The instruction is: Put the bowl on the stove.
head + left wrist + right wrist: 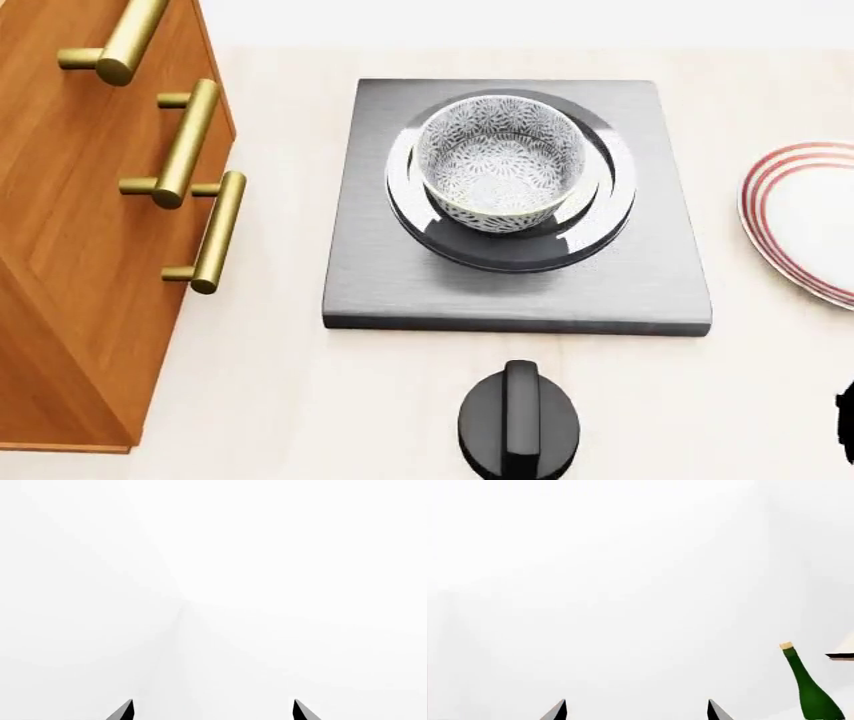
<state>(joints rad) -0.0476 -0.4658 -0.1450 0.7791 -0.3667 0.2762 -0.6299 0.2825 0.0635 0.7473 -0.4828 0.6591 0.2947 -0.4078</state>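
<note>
The bowl (502,175), white with a dense grey-blue floral pattern, stands upright on the round burner in the middle of the stove (387,290), a flat dark grey square slab. No gripper touches it. My left gripper (213,710) is open and empty, its two dark fingertips wide apart against blank white. My right gripper (637,711) is also open and empty, facing blank white. Neither gripper shows clearly in the head view; only a dark sliver sits at its right edge.
A wooden cabinet (67,250) with brass handles stands left of the stove. A black round knob (518,425) sits in front of it. A red-ringed white plate (807,220) lies to the right. A green bottle (810,690) shows in the right wrist view.
</note>
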